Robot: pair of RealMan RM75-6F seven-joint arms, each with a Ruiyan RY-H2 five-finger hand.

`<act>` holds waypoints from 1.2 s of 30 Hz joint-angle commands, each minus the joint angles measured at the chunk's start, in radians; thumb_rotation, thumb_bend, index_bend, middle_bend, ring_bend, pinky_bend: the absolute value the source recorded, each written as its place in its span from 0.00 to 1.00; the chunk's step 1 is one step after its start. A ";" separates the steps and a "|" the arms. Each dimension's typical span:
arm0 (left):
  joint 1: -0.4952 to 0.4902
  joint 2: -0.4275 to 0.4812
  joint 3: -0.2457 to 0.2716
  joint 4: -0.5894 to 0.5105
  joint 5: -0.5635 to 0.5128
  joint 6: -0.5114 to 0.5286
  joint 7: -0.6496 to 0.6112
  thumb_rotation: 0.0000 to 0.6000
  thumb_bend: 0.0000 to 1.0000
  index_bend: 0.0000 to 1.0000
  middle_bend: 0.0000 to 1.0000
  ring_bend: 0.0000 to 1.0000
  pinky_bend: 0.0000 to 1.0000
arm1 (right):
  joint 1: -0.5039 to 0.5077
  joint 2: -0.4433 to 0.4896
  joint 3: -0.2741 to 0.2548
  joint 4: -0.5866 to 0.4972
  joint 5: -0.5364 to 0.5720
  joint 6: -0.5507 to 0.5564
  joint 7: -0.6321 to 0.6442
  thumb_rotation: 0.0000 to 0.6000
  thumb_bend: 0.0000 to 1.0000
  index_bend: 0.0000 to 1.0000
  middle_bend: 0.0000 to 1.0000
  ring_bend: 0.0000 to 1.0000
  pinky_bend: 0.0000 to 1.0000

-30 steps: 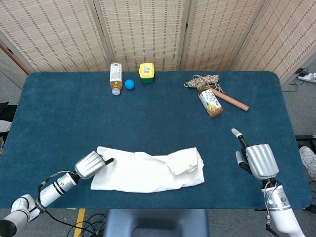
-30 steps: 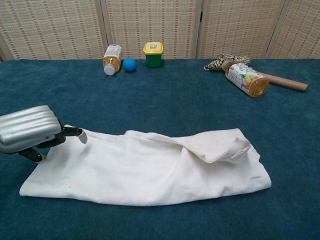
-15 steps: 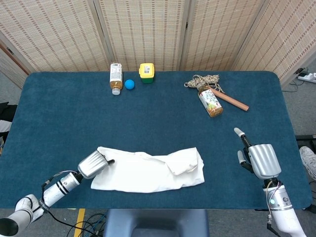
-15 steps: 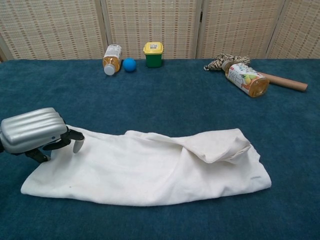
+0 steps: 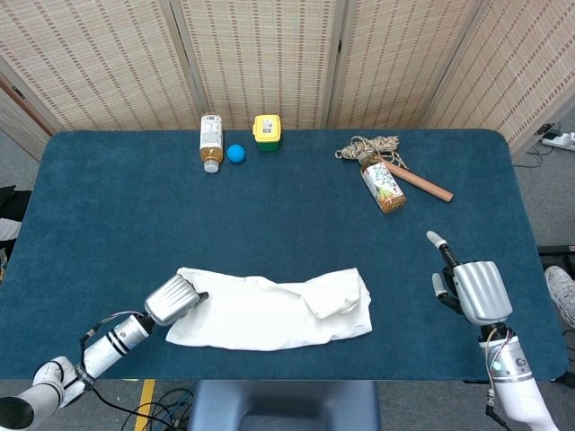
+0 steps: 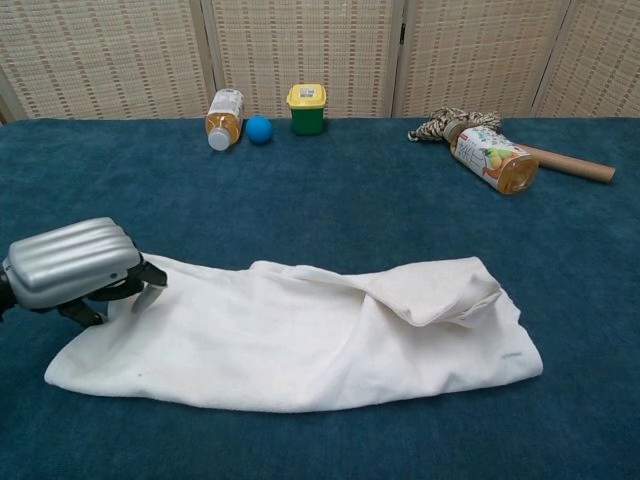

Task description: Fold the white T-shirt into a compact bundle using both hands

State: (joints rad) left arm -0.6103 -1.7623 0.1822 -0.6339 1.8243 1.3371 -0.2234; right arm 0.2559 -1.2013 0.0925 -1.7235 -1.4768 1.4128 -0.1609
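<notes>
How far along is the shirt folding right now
Early to midway. Done: the white T-shirt already lies folded lengthwise into a long band, its right end doubled over. In hand: the left robot hand is at the shirt's left end, fingers on the cloth; a firm grip can't be confirmed. The right robot hand sits apart from the shirt, holding nothing. Left: bringing the ends together into a compact bundle.

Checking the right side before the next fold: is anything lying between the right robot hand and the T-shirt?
Nothing visible. Only bare blue table lies between the right robot hand and the T-shirt. The bottles, rope and stick sit far back, out of the way.
</notes>
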 commanded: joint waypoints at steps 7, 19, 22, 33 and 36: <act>0.021 0.033 -0.018 -0.078 -0.037 0.004 -0.026 1.00 0.47 0.73 1.00 0.95 1.00 | -0.002 -0.008 0.006 0.015 -0.005 -0.001 0.021 1.00 0.54 0.09 0.90 0.97 0.99; 0.024 0.030 -0.023 -0.086 -0.042 0.001 -0.014 1.00 0.56 0.69 1.00 0.95 1.00 | -0.006 -0.010 0.010 0.025 -0.005 -0.001 0.035 1.00 0.54 0.08 0.90 0.97 0.99; 0.024 0.034 -0.025 -0.092 -0.045 -0.003 -0.017 1.00 0.65 0.69 1.00 0.95 1.00 | -0.008 -0.011 0.009 0.026 -0.006 -0.002 0.037 1.00 0.54 0.09 0.90 0.97 0.99; 0.074 0.093 -0.034 -0.152 -0.077 0.033 -0.019 1.00 0.68 0.70 1.00 0.95 1.00 | -0.014 -0.007 0.012 0.029 -0.012 0.005 0.047 1.00 0.54 0.09 0.90 0.97 0.99; 0.096 0.120 -0.035 -0.171 -0.090 0.044 -0.017 1.00 0.68 0.70 1.00 0.95 1.00 | -0.016 -0.008 0.012 0.029 -0.016 0.008 0.049 1.00 0.54 0.09 0.90 0.97 0.99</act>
State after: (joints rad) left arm -0.5220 -1.6509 0.1486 -0.7976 1.7402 1.3757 -0.2415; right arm 0.2403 -1.2088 0.1048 -1.6949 -1.4926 1.4203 -0.1121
